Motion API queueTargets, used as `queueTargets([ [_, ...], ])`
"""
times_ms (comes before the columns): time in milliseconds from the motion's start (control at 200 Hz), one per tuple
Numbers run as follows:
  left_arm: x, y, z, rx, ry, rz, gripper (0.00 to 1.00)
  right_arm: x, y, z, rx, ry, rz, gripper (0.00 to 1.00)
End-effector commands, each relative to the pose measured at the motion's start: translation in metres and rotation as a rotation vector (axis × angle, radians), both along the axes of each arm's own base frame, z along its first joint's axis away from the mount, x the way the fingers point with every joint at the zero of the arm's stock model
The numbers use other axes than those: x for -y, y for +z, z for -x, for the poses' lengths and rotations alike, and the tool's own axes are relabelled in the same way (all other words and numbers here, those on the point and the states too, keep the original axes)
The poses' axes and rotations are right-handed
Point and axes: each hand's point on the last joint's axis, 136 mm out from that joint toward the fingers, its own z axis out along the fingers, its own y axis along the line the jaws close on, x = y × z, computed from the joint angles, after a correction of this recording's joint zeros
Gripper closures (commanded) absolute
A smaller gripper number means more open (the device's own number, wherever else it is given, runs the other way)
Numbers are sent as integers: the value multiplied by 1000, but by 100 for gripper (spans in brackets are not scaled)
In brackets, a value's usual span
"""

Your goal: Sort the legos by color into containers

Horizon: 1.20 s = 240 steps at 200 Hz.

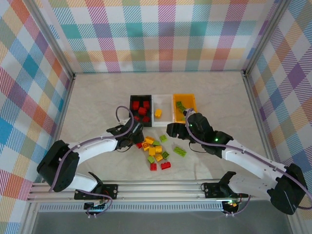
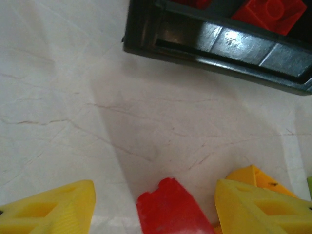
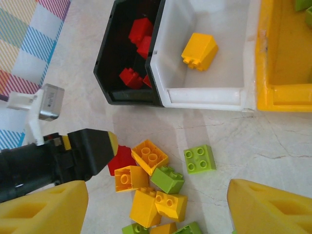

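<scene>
A loose pile of red, yellow-orange and lime green legos (image 1: 156,151) lies in front of three containers. The black bin (image 1: 130,113) holds red legos (image 3: 139,34), the white bin (image 1: 164,101) one yellow lego (image 3: 200,51), and the orange bin (image 1: 184,96) green ones. At the pile's left edge my left gripper (image 1: 135,140) is down on the table, open. A red lego (image 2: 168,209) sits between its fingers (image 2: 48,209) with a gap on each side. My right gripper (image 3: 156,195) hovers open just in front of the white and orange bins with nothing in it.
The black bin's near wall (image 2: 219,44) stands just beyond the left gripper. A single green lego (image 3: 200,158) lies apart between pile and white bin (image 3: 204,92), another (image 1: 179,151) lies right of the pile, and two red ones (image 1: 165,165) at its near edge. Checked walls enclose the table.
</scene>
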Motion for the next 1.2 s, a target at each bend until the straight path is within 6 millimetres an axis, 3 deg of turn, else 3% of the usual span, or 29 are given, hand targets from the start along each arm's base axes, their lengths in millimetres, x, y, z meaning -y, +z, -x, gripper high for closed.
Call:
queueTargets([
  [0,5,7,-13,37,8,20,34,3,0,0,8,-27,-21,24],
  [330,-11,-38,22,-99,3,-19,43,14,-5,5,16,-59,-31,24],
  [515,-31,-35,49,-106,21,-10,47,19,-10,7,12,-75,-27,24],
  [555,-35,-30,53,-96,22,-3,45,20,-10,7,13,-80,-31,24],
  [680,-36,-23,61,-99,5,13,27,21,-13,7,11,-89,-36,24],
  [790,-33,-28,68,-121,-7,9,19,21,-13,7,10,-90,-36,24],
  [870,-28,-36,70,-135,-17,18,19,23,-14,7,9,-96,-29,24],
  [960,-20,-43,71,-144,-31,21,22,25,-14,8,9,-101,-33,24],
  [1070,-12,-46,72,-143,-53,11,40,28,-15,9,8,-106,-27,24],
  [1195,-12,-45,76,-141,-55,-5,51,31,-16,11,10,-113,-21,24],
])
